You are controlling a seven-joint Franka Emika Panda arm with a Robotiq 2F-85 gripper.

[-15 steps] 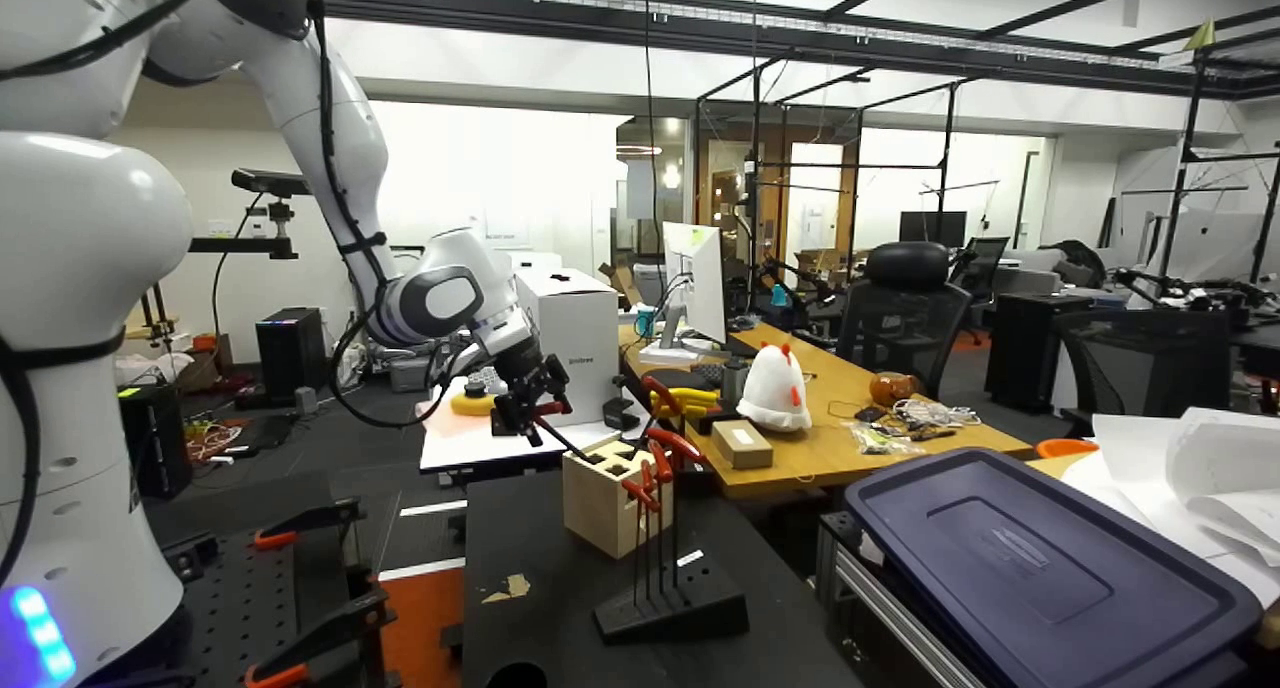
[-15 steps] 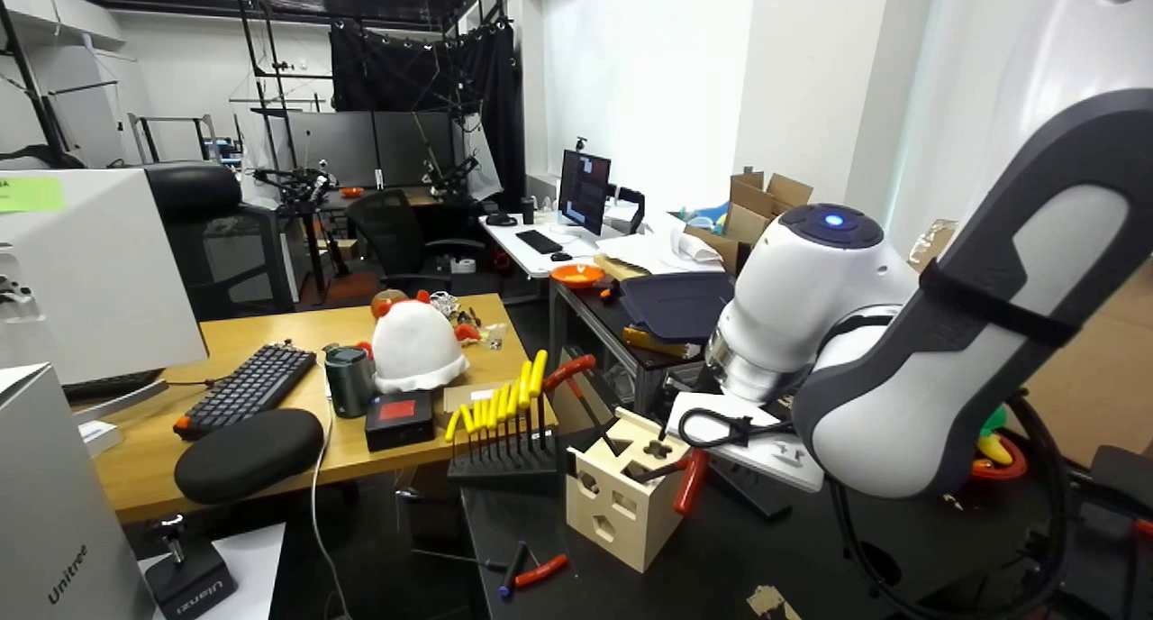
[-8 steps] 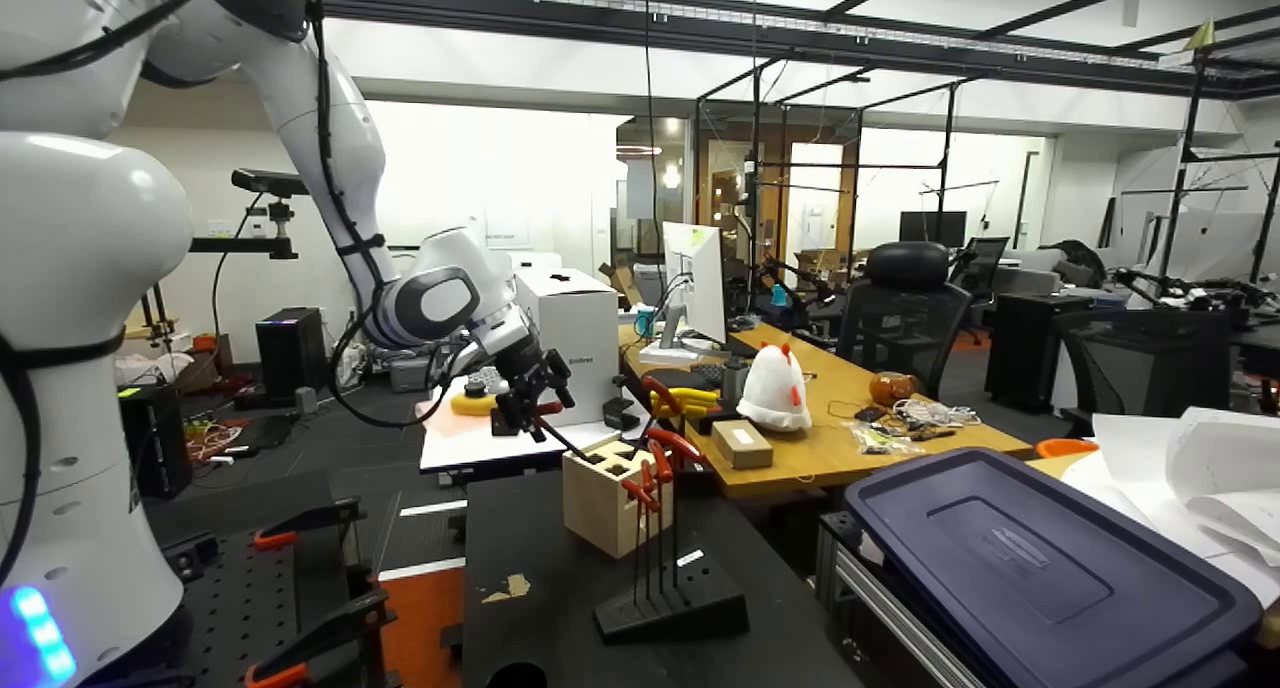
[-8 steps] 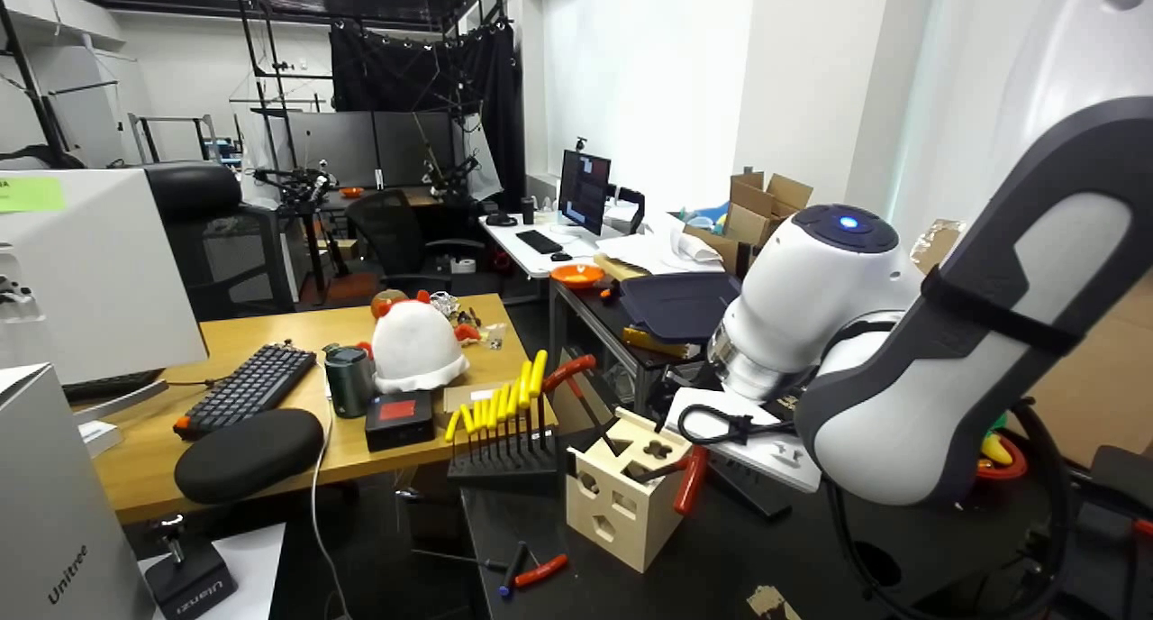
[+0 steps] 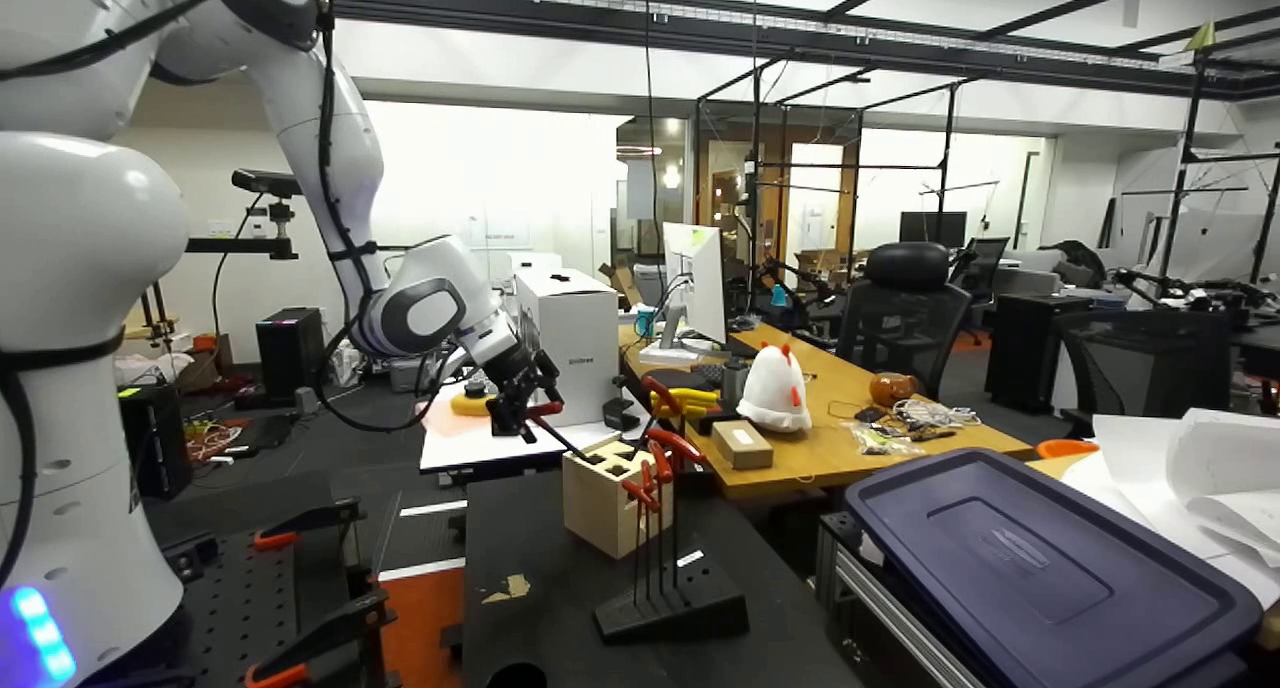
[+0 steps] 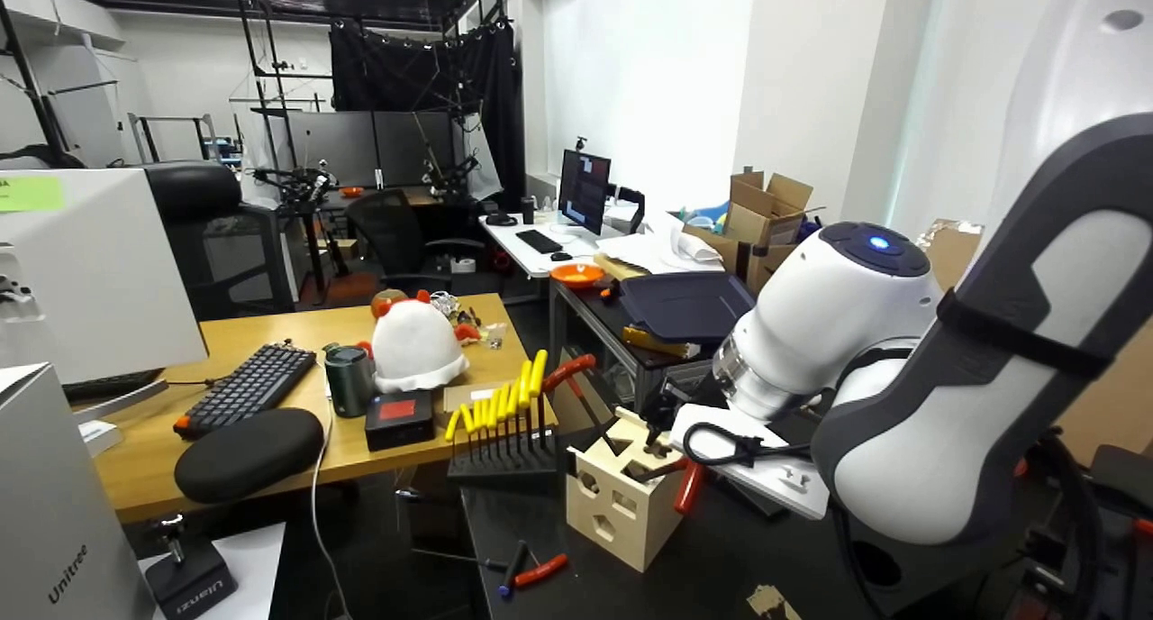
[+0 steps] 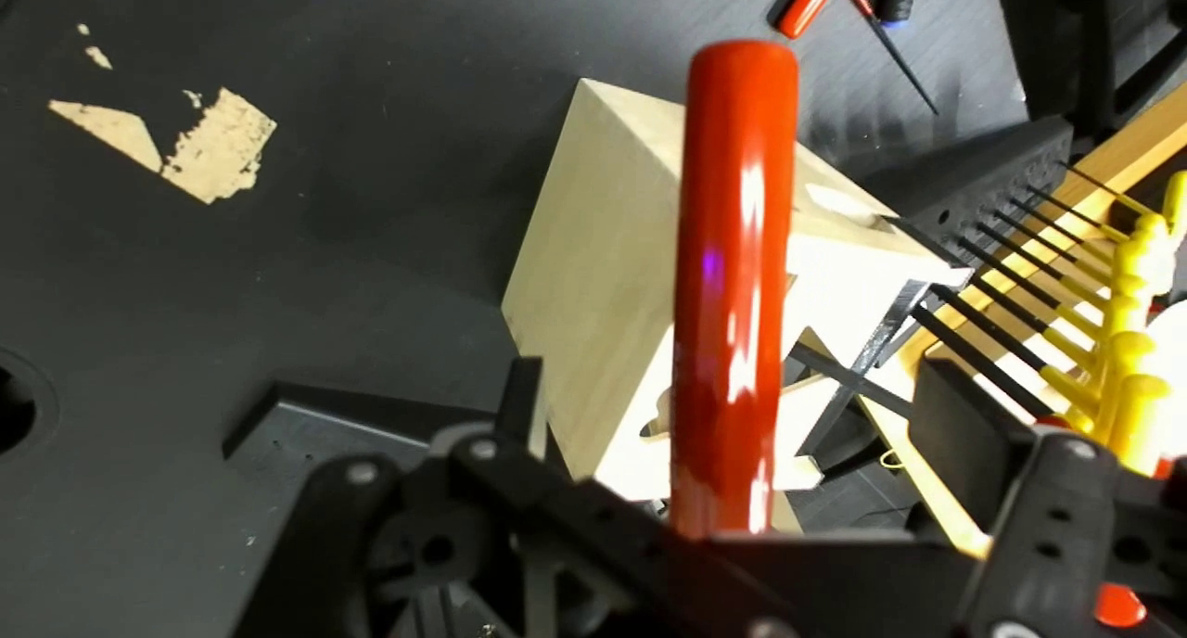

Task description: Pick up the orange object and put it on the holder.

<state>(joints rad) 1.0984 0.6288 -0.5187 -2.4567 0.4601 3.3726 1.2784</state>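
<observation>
The orange object is an orange-red tool handle (image 7: 733,286) on a dark shaft that slants into the top of a wooden block. The block is a pale one with cut-out holes, standing on the dark table; it shows in both exterior views, and this handle (image 6: 691,487) juts from its top toward the arm. In the wrist view my gripper (image 7: 742,406) is open, its fingers apart on either side of the handle with gaps at both sides. The handle's near end is hidden by the gripper's body. In an exterior view my gripper (image 5: 530,403) is right at the handle.
Another red-handled tool (image 6: 571,369) leans out of the block. A black stand (image 5: 670,613) with several upright red-handled keys is close to it. Yellow-handled keys (image 6: 504,404) stand on the far side. A loose red-handled tool (image 6: 540,570) lies on the table.
My gripper has shifted only slightly, staying at about the same height. Its jaws have stayed apart; the handle and block look unmoved.
</observation>
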